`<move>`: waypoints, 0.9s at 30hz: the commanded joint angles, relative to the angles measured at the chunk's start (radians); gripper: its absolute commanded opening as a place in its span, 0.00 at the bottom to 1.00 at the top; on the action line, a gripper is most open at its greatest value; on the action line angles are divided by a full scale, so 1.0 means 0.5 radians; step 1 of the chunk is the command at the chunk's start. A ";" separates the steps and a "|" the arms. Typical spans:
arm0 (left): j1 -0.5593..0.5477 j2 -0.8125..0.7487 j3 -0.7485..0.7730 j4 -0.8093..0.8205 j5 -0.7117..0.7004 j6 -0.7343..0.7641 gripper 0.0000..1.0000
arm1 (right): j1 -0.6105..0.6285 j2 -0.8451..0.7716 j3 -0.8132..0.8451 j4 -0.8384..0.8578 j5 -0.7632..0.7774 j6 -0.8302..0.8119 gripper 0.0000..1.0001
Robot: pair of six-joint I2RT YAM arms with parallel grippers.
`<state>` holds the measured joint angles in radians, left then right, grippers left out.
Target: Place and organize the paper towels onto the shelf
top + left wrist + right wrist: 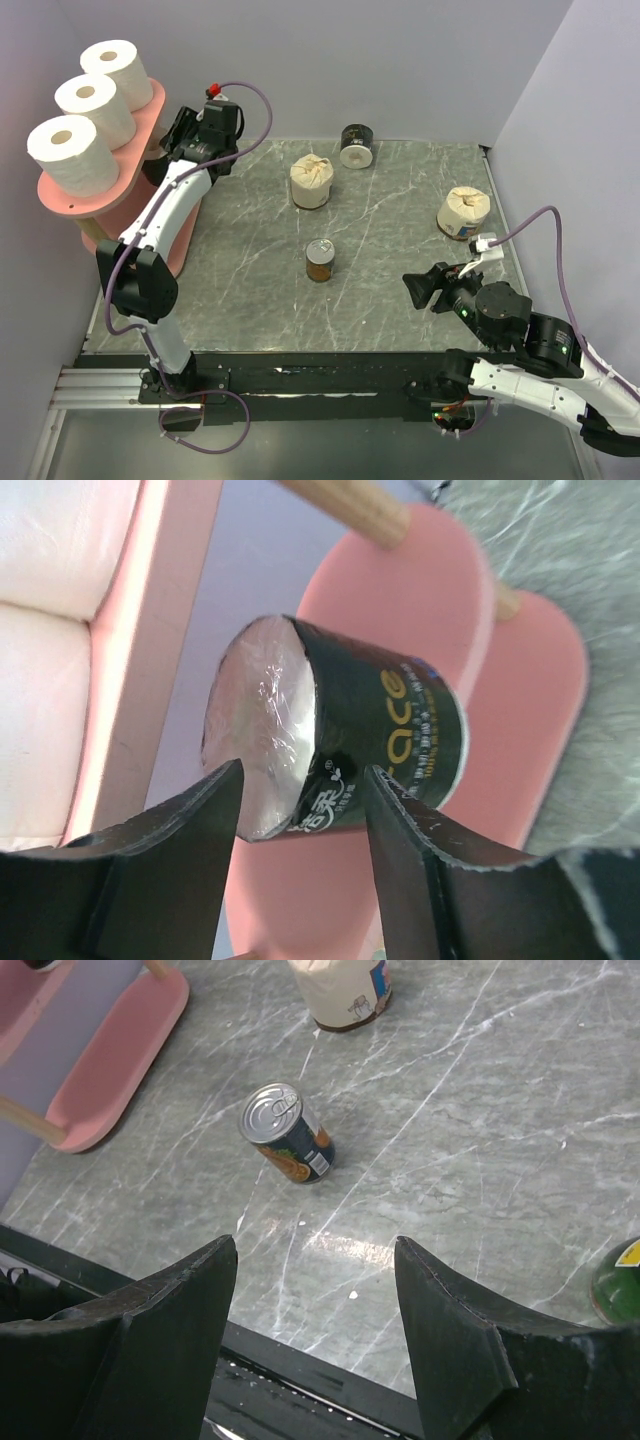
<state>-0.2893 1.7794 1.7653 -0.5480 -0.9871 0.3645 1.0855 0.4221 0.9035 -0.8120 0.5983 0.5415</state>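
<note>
The pink shelf [100,195] stands at the far left with three white paper towel rolls [87,100] on its top board. My left gripper [180,132] reaches into the shelf below that board. In the left wrist view its jaws [300,780] stand open, just short of a black-wrapped roll [350,730] standing upright on a lower pink board [420,580]. A second black roll [357,146] and two cream-wrapped rolls [311,181] [463,212] sit on the table. My right gripper [420,288] [315,1250] is open and empty, well above the table's front right.
A small brown tin can [320,260] [288,1146] stands mid-table. A green bottle [620,1280] shows at the right wrist view's right edge. Walls close in the table on the left, back and right. A black rail [300,370] runs along the near edge.
</note>
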 commanded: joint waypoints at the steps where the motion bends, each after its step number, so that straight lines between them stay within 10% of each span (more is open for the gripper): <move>1: -0.059 -0.046 0.166 -0.030 0.035 -0.029 0.59 | 0.013 0.024 0.074 0.016 0.052 0.006 0.72; 27: -0.007 -0.104 -0.147 -0.227 0.103 -0.339 0.37 | 0.010 0.009 0.074 0.022 0.024 -0.003 0.72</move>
<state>-0.3130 1.7317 1.6550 -0.6800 -0.9070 0.2180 1.0855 0.4229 0.9035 -0.8131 0.5941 0.5415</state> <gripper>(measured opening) 0.365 0.715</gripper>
